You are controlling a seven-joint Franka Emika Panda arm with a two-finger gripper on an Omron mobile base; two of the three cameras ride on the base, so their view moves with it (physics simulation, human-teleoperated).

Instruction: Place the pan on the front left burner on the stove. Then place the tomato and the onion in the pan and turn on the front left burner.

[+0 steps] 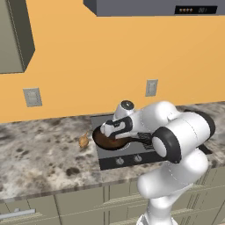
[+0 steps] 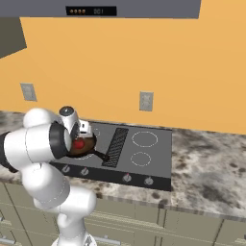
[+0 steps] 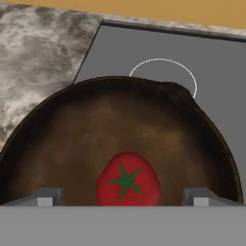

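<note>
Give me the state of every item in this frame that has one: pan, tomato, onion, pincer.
pan: sitting on the stove, on its front left part.
tomato: lying in the pan, free between the fingertips, stem side toward the hand camera.
onion: on the counter left of the stove, not in the pan.
pincer: open, above the tomato, holding nothing.

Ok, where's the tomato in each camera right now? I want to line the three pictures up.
Left base view: I cannot make it out; the arm covers much of the pan.
Right base view: the tomato is a red spot in the pan, just right of the arm.
Hand view: bottom centre, tomato on the pan's floor, between the finger tips.
Shared landmark: the pan on the stove.
</note>
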